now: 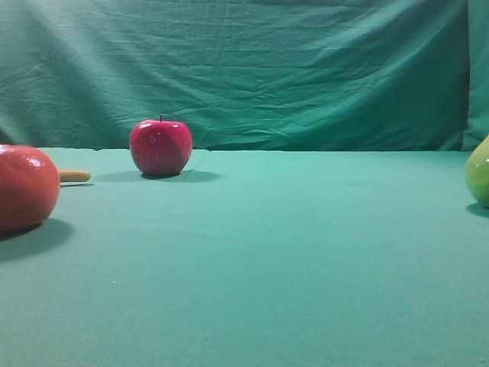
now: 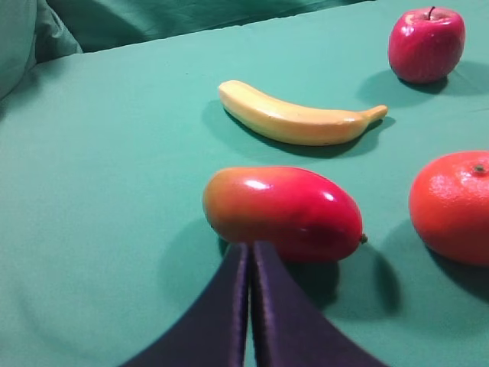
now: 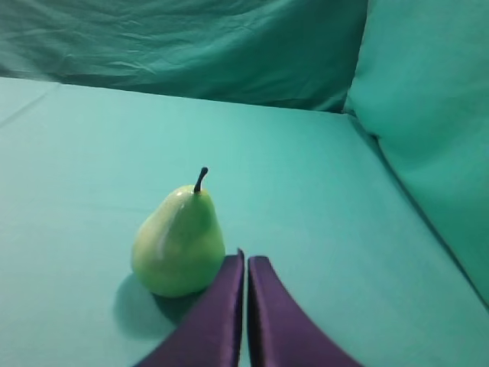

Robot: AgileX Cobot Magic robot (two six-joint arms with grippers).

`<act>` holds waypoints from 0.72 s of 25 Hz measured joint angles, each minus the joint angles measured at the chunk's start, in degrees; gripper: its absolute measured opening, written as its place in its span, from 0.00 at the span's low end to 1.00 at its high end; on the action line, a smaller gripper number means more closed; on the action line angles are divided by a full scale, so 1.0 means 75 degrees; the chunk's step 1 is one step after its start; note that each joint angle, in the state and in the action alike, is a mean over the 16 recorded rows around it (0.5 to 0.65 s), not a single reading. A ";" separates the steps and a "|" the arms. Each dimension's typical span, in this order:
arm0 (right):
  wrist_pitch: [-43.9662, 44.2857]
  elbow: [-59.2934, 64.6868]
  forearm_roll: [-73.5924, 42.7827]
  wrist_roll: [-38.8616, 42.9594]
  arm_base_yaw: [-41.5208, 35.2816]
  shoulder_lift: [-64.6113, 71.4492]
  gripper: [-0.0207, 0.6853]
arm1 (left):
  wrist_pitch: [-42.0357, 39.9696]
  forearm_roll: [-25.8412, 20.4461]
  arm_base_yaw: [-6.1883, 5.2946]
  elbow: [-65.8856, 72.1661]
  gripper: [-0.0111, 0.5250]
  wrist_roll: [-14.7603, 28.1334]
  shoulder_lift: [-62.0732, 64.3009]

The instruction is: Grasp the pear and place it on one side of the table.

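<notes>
The yellow-green pear (image 3: 179, 241) stands upright on the teal table (image 3: 306, 191), its dark stem up. In the exterior high view only a sliver of the pear (image 1: 480, 172) shows at the right edge. My right gripper (image 3: 246, 260) is shut and empty, its purple fingers just right of and nearer than the pear. My left gripper (image 2: 250, 248) is shut and empty, its tips right in front of a red-orange mango (image 2: 283, 212). Neither gripper shows in the exterior high view.
A red apple (image 1: 160, 147) stands at the back left of the table (image 1: 267, 252); it also shows in the left wrist view (image 2: 426, 43). A large orange fruit (image 1: 25, 187) sits at the left edge. A banana (image 2: 294, 118) lies behind the mango. Wrinkled green backdrop (image 1: 244, 69) closes the rear.
</notes>
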 joint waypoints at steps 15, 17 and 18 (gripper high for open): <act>0.0569 0.0242 -0.0041 0.0397 -0.0028 -0.0009 0.03 | 0.0000 0.0000 0.0000 0.0000 0.02 0.0000 0.0000; 0.0579 0.0242 -0.0041 0.0449 -0.0028 -0.0009 0.03 | 0.0000 0.0000 0.0000 0.0000 0.02 0.0000 0.0000; 0.0581 0.0242 -0.0041 0.0466 -0.0028 -0.0009 0.03 | 0.0000 0.0000 0.0000 0.0000 0.02 0.0000 0.0000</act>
